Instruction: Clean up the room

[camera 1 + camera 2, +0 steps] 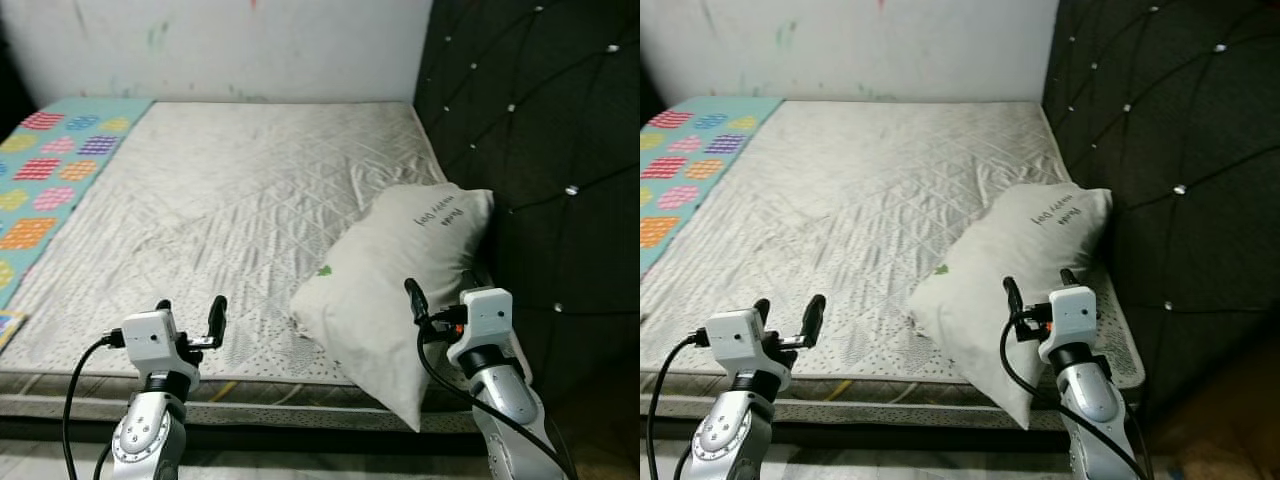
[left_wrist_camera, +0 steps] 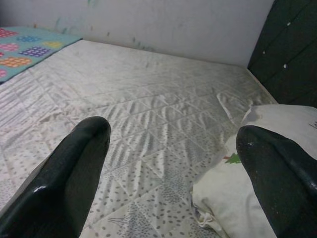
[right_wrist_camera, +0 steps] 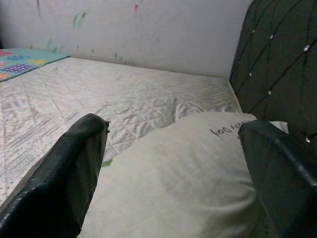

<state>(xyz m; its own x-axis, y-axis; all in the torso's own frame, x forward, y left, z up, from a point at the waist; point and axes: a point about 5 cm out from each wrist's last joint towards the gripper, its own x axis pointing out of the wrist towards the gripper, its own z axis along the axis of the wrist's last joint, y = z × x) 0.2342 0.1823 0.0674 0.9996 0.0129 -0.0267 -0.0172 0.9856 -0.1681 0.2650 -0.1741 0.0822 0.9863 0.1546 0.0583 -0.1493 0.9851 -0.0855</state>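
A white pillow (image 1: 395,280) with a small green mark and dark lettering lies on the right side of the bed (image 1: 240,190), leaning toward the headboard, one corner hanging over the front edge. My right gripper (image 1: 1040,288) is open at the pillow's near end, its fingers (image 3: 67,183) spread above the pillow's right part without gripping it. My left gripper (image 1: 190,312) is open over the front edge of the mattress, to the left of the pillow, nothing between its fingers (image 2: 64,183). The pillow's corner (image 2: 257,163) shows beside it.
A dark tufted headboard (image 1: 540,140) rises on the right. A turquoise blanket with colourful squares (image 1: 50,165) covers the bed's left side. A stained white wall (image 1: 230,45) stands behind. The bed's frame edge (image 1: 260,395) runs in front of me.
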